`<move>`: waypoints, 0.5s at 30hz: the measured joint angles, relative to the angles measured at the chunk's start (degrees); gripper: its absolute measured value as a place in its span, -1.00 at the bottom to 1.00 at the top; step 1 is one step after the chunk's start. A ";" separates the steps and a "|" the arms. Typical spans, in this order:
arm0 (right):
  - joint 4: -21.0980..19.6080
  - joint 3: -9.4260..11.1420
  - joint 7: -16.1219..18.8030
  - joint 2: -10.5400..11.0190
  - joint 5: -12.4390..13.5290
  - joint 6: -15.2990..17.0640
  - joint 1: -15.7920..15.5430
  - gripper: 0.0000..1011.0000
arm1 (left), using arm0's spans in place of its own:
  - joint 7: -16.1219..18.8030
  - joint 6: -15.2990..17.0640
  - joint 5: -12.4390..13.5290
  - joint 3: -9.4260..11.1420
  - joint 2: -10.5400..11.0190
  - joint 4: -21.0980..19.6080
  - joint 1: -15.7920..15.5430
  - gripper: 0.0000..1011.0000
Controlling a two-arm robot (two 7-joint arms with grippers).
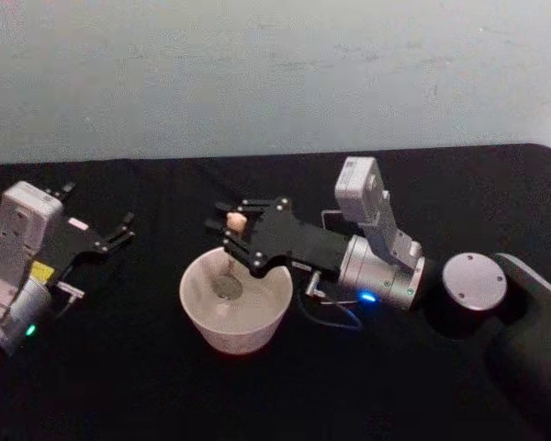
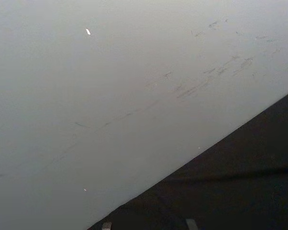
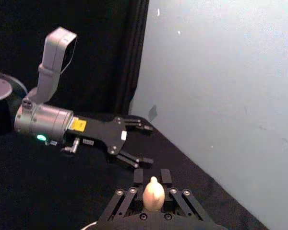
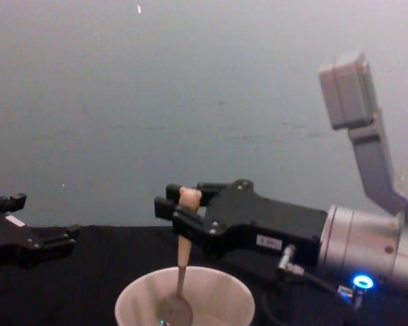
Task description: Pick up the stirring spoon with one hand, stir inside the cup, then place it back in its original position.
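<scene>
Right gripper (image 4: 183, 204) clamps the upright stirring spoon (image 4: 182, 255), bowl dipped in the cup (image 4: 132, 293) directly below; left gripper (image 3: 145, 143) idles, spread wide.

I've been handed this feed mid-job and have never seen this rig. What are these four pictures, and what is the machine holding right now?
It is a robot with two arms, each ending in a two-fingered gripper. The head view looks down on the black table. The chest view looks across it from lower down. Each wrist view rides on one arm. The right gripper is shut on the stirring spoon, holding it roughly upright with its bowl down inside the cup, a wide white one standing on the table. The left gripper sits open and empty off to the left, apart from the cup.
</scene>
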 joint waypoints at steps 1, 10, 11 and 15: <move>0.43 -0.10 -0.16 -0.21 -0.44 -0.23 0.00 -0.58 | 0.00 0.00 0.00 0.00 0.00 0.00 0.00 0.98; 1.21 -0.12 -0.48 -0.62 -1.68 -0.77 -0.17 -0.58 | 0.00 0.00 0.00 0.00 0.00 0.00 0.00 0.98; 1.27 -0.06 -0.59 -0.65 -1.90 -0.85 -0.19 -0.58 | 0.00 0.00 0.00 0.00 0.00 0.00 0.00 0.98; 1.07 0.21 -1.01 -0.40 -2.51 -0.95 -0.45 -0.58 | 0.00 0.00 0.00 0.00 0.00 0.00 0.00 0.98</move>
